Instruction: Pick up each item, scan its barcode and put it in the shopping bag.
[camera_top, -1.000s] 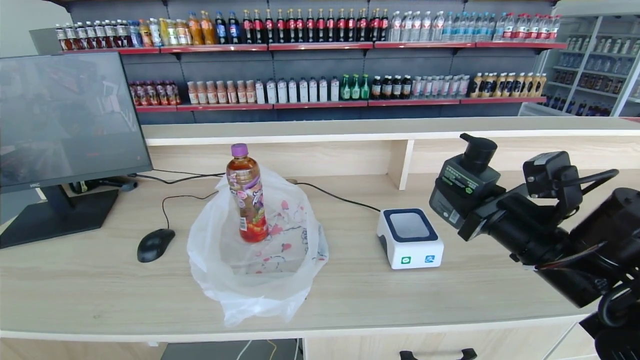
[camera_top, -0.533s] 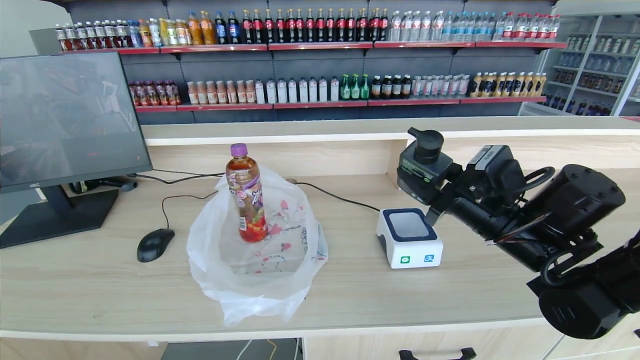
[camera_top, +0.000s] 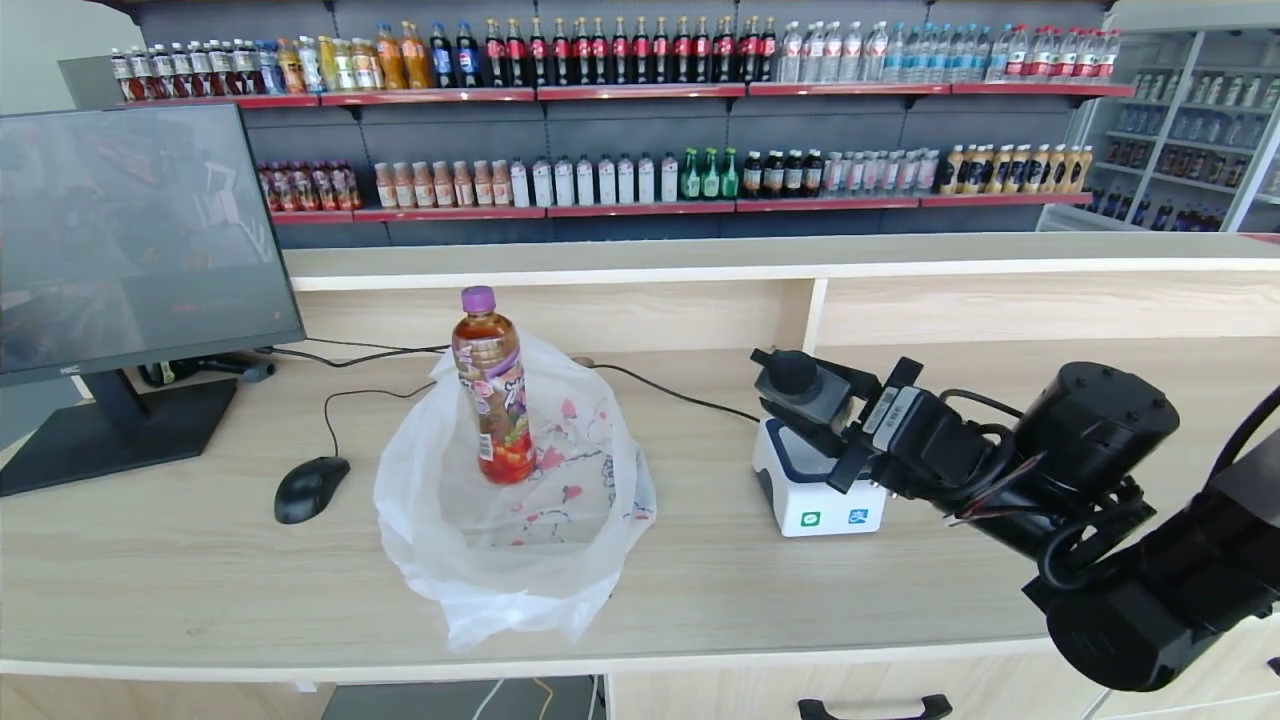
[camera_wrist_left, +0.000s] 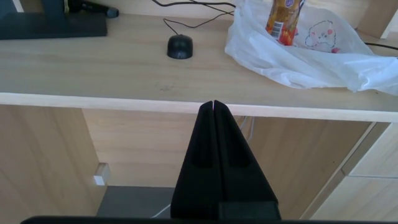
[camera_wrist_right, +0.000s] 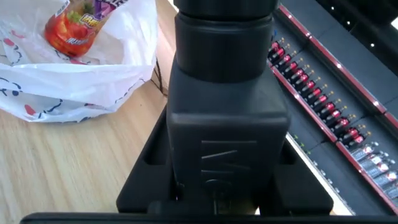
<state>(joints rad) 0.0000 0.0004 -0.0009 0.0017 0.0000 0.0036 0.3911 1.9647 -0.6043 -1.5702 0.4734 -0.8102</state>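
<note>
- Grey bottle (camera_top: 810, 392) has nothing to do with the left tool (camera_wrist_left: 214, 112), nearest of all, which hangs below the near edge of the table (camera_top: 200, 570) with its fingers pressed together on nothing
- At the right of the table the right tool (camera_top: 860, 420) is clamped round that bottle, a finger on each side of the squarish body; the bottle is tilted in the grip, black cap (camera_top: 783, 372) pointing up and left
- Handling, as a guess: rigid plastic, fairly heavy if full, with smooth sides that could slip or twist while held tilted; the flat body looks the better place to hold, not the round cap
- Held so, the bottle hangs directly over the white scanner (camera_top: 820, 505) and covers its window; whether the two touch I cannot tell, nor which face carries the barcode
- Left of the scanner and well apart from the right tool sits the shopping bag (camera_top: 520, 540), mouth open upward; it is thin soft film, so its rim will likely fold if brushed
- Inside the bag, toward its far left, a tea bottle (camera_top: 492, 400) with a purple cap stands upright, leaving room at the near right
- Farther left are a mouse (camera_top: 310, 488) and a monitor (camera_top: 130, 230); beyond the table's raised back ledge, shelves (camera_top: 640, 93) of drinks
</note>
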